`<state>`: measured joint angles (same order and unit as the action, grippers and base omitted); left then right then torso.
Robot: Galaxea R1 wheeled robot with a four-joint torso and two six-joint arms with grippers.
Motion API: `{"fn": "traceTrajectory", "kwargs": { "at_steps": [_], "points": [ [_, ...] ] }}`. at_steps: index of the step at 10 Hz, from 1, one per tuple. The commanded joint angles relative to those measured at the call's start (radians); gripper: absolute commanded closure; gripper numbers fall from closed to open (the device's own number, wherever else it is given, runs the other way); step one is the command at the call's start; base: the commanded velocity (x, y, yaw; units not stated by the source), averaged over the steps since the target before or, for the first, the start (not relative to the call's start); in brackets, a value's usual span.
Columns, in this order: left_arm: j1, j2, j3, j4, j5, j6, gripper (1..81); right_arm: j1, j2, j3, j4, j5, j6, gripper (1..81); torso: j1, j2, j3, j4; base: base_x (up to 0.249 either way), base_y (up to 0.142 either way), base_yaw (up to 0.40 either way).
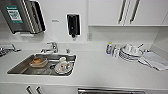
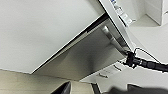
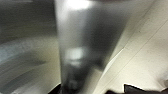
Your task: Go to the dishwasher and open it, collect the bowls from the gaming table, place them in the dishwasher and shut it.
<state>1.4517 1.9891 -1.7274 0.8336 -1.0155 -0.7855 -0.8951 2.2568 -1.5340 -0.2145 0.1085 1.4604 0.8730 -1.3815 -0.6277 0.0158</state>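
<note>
right wrist view: my right gripper (image 3: 82, 87) is right up against the bar handle (image 3: 77, 45) of the dishwasher (image 3: 27, 62). the shiny bar is so close that it looks big and blurry. i cannot tell if my fingers are shut on it or just next to it. i think my hand is here because the door has to be pulled open by this bar.

in the left wrist view i see the dishwasher (image 2: 82, 57) from the side, with its grey metal front and the same bar handle (image 2: 113, 40) along its top edge. my right arm (image 2: 147, 64) reaches in to the end of that bar. the door looks tipped out a little from the white cabinet wall (image 2: 37, 30), but i am not sure. i cannot tell how my left gripper is set.

in the head view i look down on the white counter (image 1: 100, 67). the top of the dishwasher (image 1: 110, 91) sits just under its front edge. the sink (image 1: 27, 71) holds some dirty dishes (image 1: 63, 66). a stack of white plates (image 1: 130, 52) stands near the wall, with a cloth (image 1: 155, 61) beside it.
</note>
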Motion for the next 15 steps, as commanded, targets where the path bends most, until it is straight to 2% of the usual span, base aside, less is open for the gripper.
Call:
{"fn": "traceTrajectory", "kwargs": {
  "at_steps": [1, 5, 15],
  "points": [
    [-0.043, -0.062, -0.004, 0.021, -0.009, -0.003, 1.0, 0.003, -0.01, -0.009, -0.014, -0.297, -0.002, 1.0, 0.0, 0.0, 0.0, 0.0, -0.064, 0.0, 0.0],
    [-0.043, -0.062, -0.004, 0.021, -0.009, -0.004, 1.0, 0.001, -0.009, -0.007, -0.016, -0.299, -0.002, 1.0, 0.0, 0.0, 0.0, 0.0, -0.07, 0.0, 0.0],
    [-0.043, -0.055, -0.004, 0.022, -0.009, -0.004, 1.0, -0.045, 0.06, -0.038, -0.052, -0.294, -0.002, 1.0, 0.0, -0.001, 0.0, 0.0, -0.074, 0.0, 0.0]
  ]
}}
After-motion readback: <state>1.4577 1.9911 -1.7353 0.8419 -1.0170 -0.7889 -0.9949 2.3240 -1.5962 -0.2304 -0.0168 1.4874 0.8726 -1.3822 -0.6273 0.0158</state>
